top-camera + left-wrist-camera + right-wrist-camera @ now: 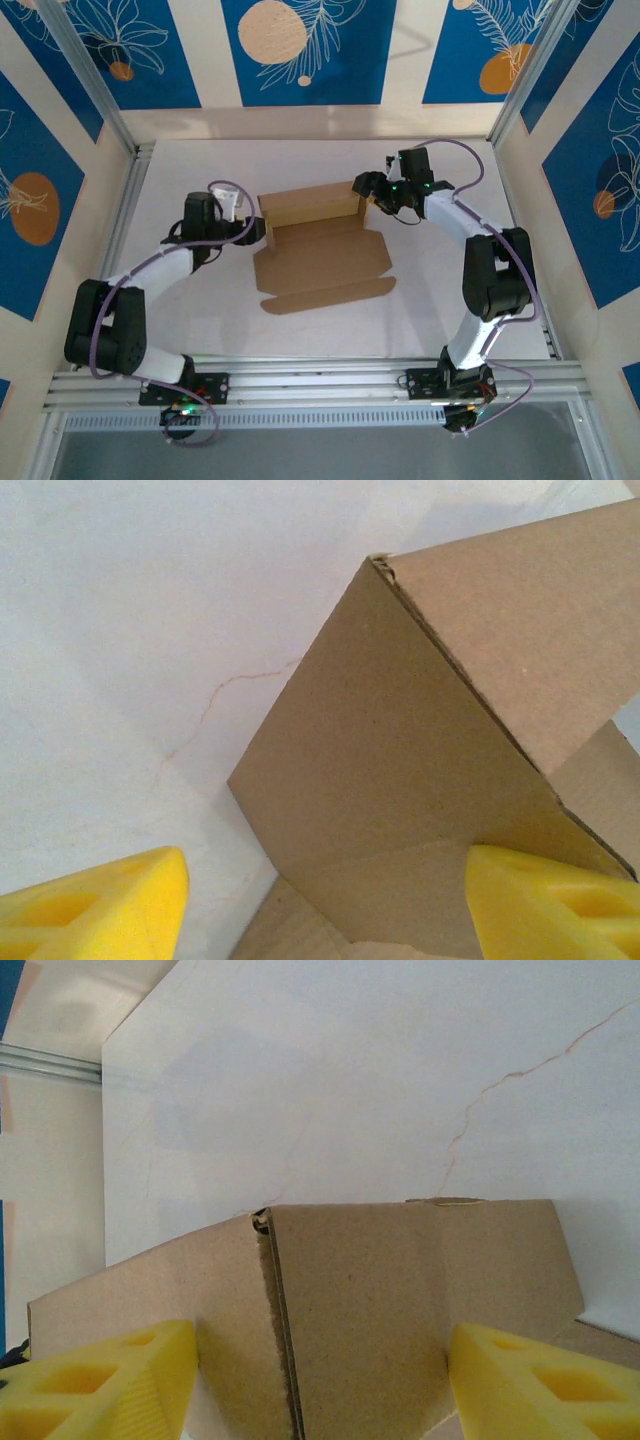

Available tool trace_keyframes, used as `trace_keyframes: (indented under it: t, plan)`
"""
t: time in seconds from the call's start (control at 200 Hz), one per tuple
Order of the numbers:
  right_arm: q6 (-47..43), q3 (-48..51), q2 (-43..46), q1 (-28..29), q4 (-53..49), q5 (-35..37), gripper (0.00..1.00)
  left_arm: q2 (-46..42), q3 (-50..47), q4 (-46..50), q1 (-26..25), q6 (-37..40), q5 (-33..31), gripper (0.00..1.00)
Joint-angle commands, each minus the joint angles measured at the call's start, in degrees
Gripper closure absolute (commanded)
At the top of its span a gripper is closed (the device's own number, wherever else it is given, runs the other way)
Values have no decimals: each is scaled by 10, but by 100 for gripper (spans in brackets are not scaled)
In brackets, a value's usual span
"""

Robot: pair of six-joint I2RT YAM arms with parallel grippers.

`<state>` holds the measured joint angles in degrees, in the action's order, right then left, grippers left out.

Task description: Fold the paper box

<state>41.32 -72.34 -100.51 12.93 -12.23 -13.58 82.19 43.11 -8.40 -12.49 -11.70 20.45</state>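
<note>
1. Top external view
   - The paper box (pixel 320 255) is brown cardboard, part-formed, and lies mid-table with its long axis running left to right.
   - Its far wall stands upright. The near panels and flap lie flat towards the near edge.
   - The left gripper (pixel 252 225) is at the far-left corner, so the box lies to its right.
   - The right gripper (pixel 372 190) is at the far-right corner, so the box lies to its left.
   - Both arms are about equally close, one at each end of the raised wall.
   - The table (pixel 300 170) is white and flat, with bare room on every side of the box. Blue patterned panels and metal posts enclose it.

2. Left wrist view
   - The left gripper (pixel 328 870) has its yellow fingers spread wide and clamps nothing.
   - The upright corner of the paper box (pixel 400 750) rises between them.
   - One finger is clear of the board, over bare table (pixel 120 630). The other overlaps the cardboard at the lower right, and I cannot tell whether it touches.
   - The corner seam leans away to the far right.

3. Right wrist view
   - The right gripper (pixel 322 1340) has its jaws well apart, straddling a vertical corner seam of the paper box (pixel 400 1290).
   - No pinch is evident, and I cannot tell whether the pads touch the wall.
   - The top edge of the wall runs level, with open white table (pixel 350 1080) beyond it.
   - Judgement: the next fold turns on the two end corners, each already faced by its own arm
</note>
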Motion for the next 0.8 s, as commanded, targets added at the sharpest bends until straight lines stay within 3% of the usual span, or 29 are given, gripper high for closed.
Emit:
trace_keyframes:
  t: [0.0, 0.15, 0.285, 0.51, 0.79]
  plan:
    - [-12, 1, -27, 9, -48, -41, 32, -4, -41, -119, -20, 15, 20, 26]
    - [-15, -1, -29, 8, -48, -51, 32, 9, -64, -185, -28, 10, 34, 25]
    - [-24, -2, -29, 7, -54, -50, 32, 11, -75, -190, -35, 35, 4, 23]
    - [-22, 0, -26, 8, -52, -57, 32, 20, -87, -221, -49, 57, -46, 10]
    - [-25, -3, -24, 0, -53, -65, 32, 19, -86, -183, -60, 125, 2, 10]
